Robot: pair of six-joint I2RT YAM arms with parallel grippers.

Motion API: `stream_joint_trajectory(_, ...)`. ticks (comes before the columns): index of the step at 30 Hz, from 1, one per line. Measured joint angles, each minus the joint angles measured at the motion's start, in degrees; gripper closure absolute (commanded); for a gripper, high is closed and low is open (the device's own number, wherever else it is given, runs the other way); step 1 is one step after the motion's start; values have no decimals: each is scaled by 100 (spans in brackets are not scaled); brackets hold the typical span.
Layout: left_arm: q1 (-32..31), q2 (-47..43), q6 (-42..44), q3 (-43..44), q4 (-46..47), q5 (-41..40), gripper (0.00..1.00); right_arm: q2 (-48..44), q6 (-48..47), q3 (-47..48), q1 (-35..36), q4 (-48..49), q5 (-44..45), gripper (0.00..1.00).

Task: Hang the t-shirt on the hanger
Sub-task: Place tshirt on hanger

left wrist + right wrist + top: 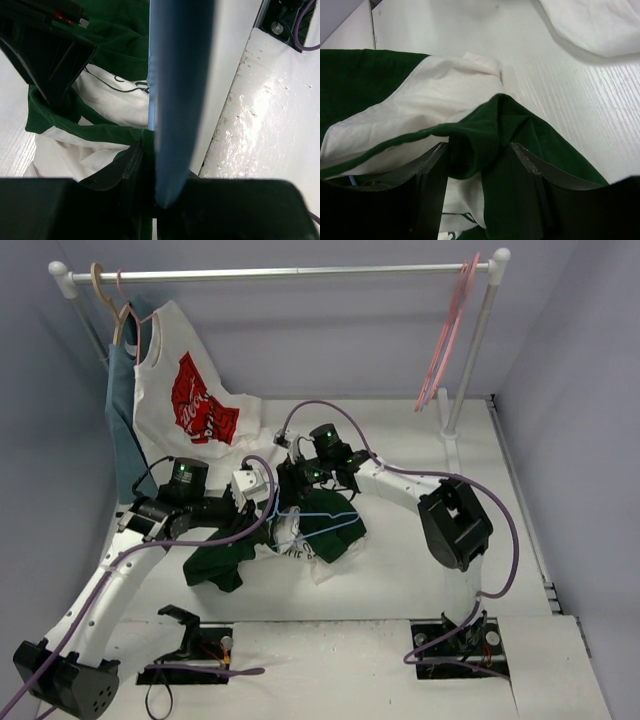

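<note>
Left gripper (272,508): we see its fingers drawn narrow on the hanger (325,514). In the wrist view the blue wire (180,100) rises straight out of the pinch.
Right gripper (296,483): we find it closing on the t-shirt (335,530). A fold of green edge bunches between its fingers (432,170), with white cloth just behind.
T-shirt: we place it crumpled on the table (520,540) at mid-depth, between the two arms. A green sleeve spills toward the left arm.
Hanger: its wire lies across the top of the heap, touching the cloth. We cannot tell how much of it sits inside the shirt.
Grippers: both meet over the heap, close together.
Rail (280,273): at the back we note a white shirt (190,395) with red print on its left end and pink hangers (445,340) on its right end, well apart from the heap.
</note>
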Motion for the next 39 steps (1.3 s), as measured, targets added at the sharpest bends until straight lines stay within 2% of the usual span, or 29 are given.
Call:
stream_joint_trajectory(4,0,2,0,0,0,0,100,101,-31,210,81,4,-55,58)
stream_joint_trajectory(7,0,0,-2,0,0,0,100,205,-74,352,109,-4,-74,75)
stream_joint_trajectory(8,-2,-2,0,0,0,-2,100,247,-96,382,118,-11,-74,83)
stream_joint_trajectory(11,-17,-15,0,7,-2,-42,100,326,-157,389,120,-92,-55,98)
stream_joint_trajectory(12,-22,-31,0,9,-2,-63,100,341,-164,389,116,-133,-22,99)
stream_joint_trajectory(18,-24,-240,-9,61,-2,-358,100,332,-170,258,-81,-208,90,100)
stream_joint_trajectory(27,-24,-656,-269,83,417,-1207,100,-396,-240,-479,-1095,-439,125,100)
stream_joint_trajectory(32,-33,-658,-374,83,564,-1499,100,-824,-337,-570,-1239,-463,278,100)
stream_joint_trajectory(39,-74,-656,-420,85,610,-1893,100,-876,-321,-782,-1436,-479,271,100)
